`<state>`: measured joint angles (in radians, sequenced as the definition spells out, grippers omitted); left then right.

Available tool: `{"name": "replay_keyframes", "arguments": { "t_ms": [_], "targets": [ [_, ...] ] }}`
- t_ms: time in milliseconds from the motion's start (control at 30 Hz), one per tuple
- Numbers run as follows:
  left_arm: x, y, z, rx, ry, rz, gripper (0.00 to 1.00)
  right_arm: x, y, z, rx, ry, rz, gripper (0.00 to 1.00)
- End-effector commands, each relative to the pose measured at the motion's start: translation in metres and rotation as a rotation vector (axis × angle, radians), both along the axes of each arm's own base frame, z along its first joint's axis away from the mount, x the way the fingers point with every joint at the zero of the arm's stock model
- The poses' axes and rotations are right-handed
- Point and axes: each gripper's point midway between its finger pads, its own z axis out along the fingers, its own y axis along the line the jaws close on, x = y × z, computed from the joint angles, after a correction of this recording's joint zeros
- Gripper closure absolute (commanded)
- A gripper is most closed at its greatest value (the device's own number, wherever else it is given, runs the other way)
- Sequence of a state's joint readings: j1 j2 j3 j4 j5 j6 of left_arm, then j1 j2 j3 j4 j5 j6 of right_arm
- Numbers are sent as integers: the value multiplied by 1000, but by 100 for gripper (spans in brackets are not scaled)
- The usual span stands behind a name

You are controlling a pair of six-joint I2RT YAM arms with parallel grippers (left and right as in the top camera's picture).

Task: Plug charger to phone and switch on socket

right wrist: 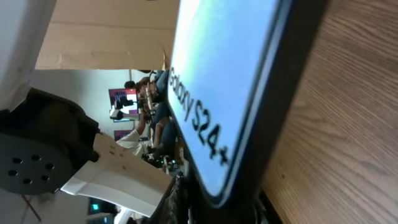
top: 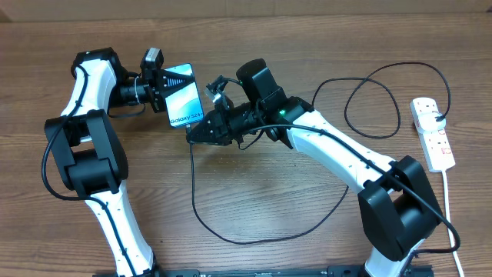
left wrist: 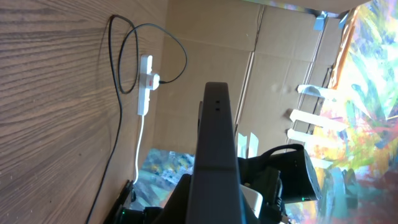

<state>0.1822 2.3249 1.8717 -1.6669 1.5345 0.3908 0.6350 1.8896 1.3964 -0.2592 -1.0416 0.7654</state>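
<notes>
left pincer clamps the phone, right pincer pinches the charger beside it.

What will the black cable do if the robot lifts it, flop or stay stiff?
Probably flop: the cable lies in loose curvy loops on the table. It looks thin, so likely light, and its loops may drag behind.

Wood-grain worktop, brown, fills the overhead view. Plain tan cardboard panels stand along the worktop's far edge, with a vertical seam between them. Beyond the worktop, past the cardboard, are a brightly multicoloured painted surface and a set of white slats.
</notes>
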Motion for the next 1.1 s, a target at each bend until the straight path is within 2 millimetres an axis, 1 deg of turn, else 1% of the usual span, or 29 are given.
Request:
{"name": "replay_keyframes", "arguments": {
  "t_ms": [0,767,1067],
  "targets": [
    [4,-2,17,-35,-30,18,96,1,-2,3,-4,10,-14,96],
    [5,-2,16,-31,-53,17,96,3,-3,4,-12,61,-36,96],
    [5,-2,16,-31,-52,17,96,14,-3,-1,-47,84,-108,96]
  ]
}}
